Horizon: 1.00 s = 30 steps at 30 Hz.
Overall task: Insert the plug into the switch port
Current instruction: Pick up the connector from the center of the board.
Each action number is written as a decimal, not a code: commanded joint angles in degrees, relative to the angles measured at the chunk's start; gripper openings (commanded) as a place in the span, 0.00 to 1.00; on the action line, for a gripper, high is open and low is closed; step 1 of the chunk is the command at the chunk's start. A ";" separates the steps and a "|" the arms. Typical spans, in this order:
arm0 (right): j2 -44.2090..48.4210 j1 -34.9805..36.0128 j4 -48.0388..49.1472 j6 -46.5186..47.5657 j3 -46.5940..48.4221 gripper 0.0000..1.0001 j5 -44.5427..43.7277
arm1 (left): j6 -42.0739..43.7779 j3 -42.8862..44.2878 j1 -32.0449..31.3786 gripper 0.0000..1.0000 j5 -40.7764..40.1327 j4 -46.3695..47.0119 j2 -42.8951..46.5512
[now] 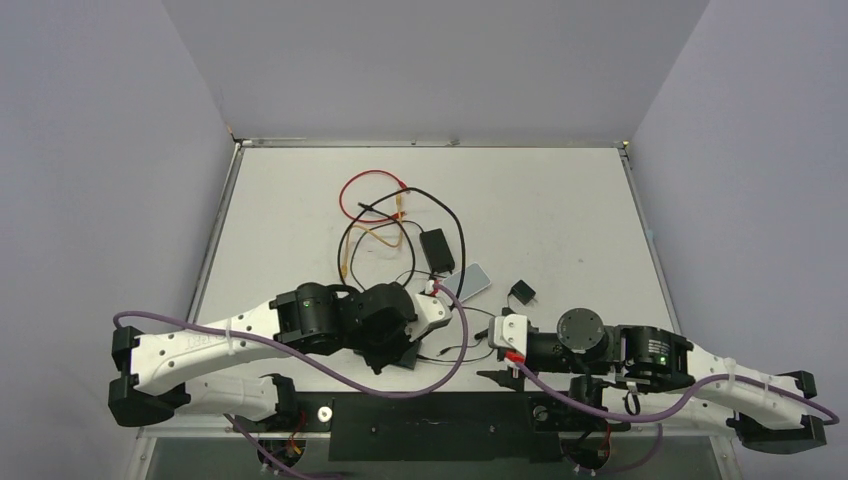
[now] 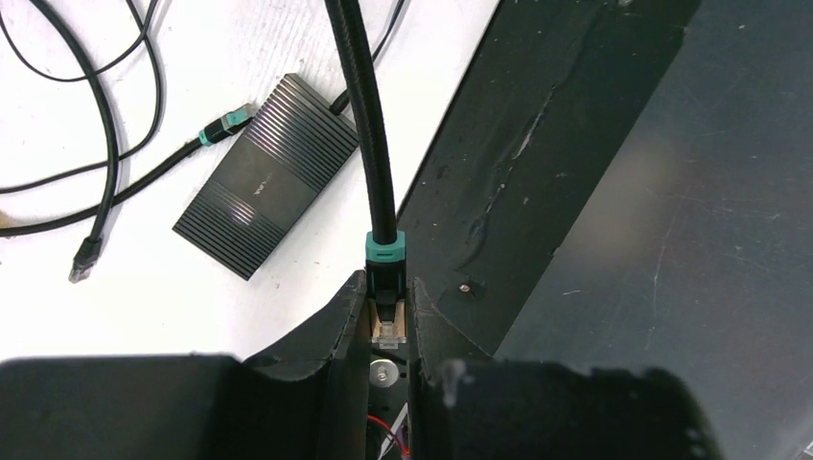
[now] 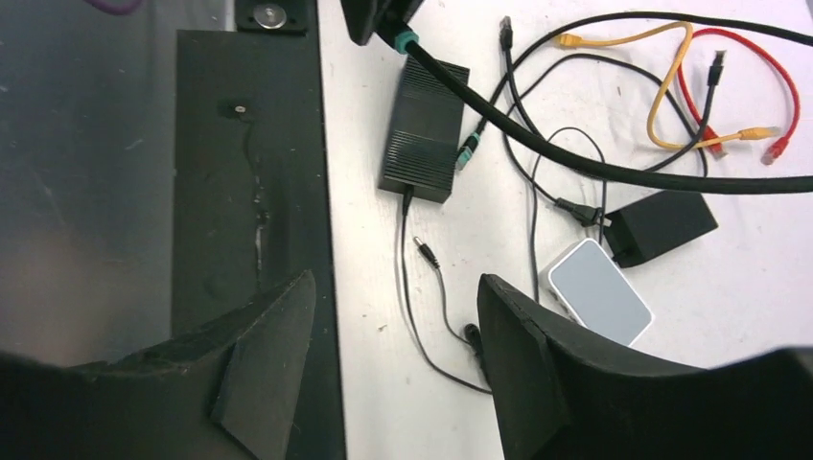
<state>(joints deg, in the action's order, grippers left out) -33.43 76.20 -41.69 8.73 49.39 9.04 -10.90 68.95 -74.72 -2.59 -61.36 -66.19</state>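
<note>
The only writing on the task's things is a pale logo across the ribbed top of the switch [image 2: 268, 177], too faint to read; small white print on a joint of the right arm [image 1: 700, 375] is also unreadable. The switch, a flat black box, lies on the table [image 1: 560, 200] close to its near edge, just beside the black plate [image 3: 249, 144] that runs along that edge. Its port side is seen edge-on, so single sockets cannot be made out; a second plug [image 2: 225, 125] with a teal collar lies loose on the table beside the box. The left arm [image 1: 200, 345] reaches from the near left corner to the middle of the near edge, with its wrist bent down. The left gripper [image 2: 387, 316] is clamped on the plug [image 2: 385, 247], whose teal collar and thick black cable [image 2: 369, 115] stick out past the fingertips, apart from the switch. The right arm lies low along the near edge from the right corner and points left. The right gripper [image 3: 395, 283] has its fingers spread wide with nothing between them. Beyond it lie a grey pad [image 3: 594, 292] touching a black adapter [image 3: 662, 225], a yellow cable [image 3: 662, 91] and a red cable [image 3: 781, 86].
</note>
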 commanded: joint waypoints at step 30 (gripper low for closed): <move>-19.28 -11.29 28.00 17.33 -3.47 0.48 17.47 | 0.39 -3.05 -1.83 0.00 4.63 7.37 10.79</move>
<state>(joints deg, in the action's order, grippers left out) -50.22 65.69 -13.37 25.23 45.47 23.07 -11.44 64.86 -75.81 -0.10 -59.55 -58.96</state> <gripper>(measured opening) 0.529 0.103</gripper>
